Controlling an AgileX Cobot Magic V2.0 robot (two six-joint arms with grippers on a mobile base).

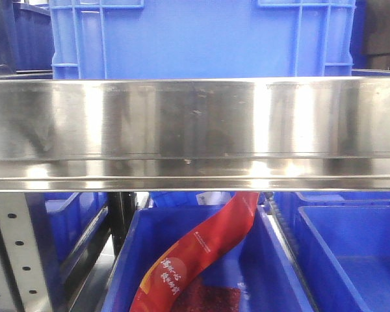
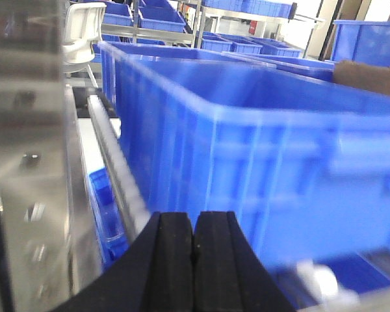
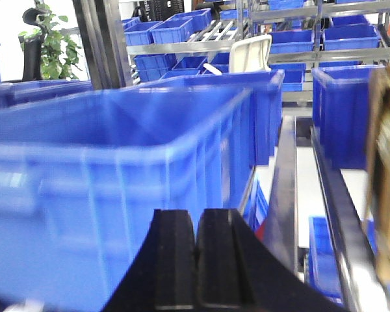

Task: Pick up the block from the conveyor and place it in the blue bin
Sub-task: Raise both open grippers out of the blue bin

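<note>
A large blue bin [image 1: 201, 39] stands behind a wide steel panel in the front view. In the left wrist view my left gripper [image 2: 194, 224] is shut with nothing between its black pads, and a blue bin wall [image 2: 266, 149] rises right in front of it. My right gripper [image 3: 195, 221] is likewise shut and empty, close to the side of a blue bin [image 3: 117, 182]. The block and the conveyor belt are out of view in all three views.
A brushed steel panel [image 1: 195, 130] spans the front view. Below it sit more blue bins [image 1: 357, 253], one holding a red printed packet [image 1: 201, 253]. A perforated post [image 1: 13, 253] stands at the lower left. Shelves of blue bins [image 3: 182, 32] and a white chair [image 2: 81, 32] lie behind.
</note>
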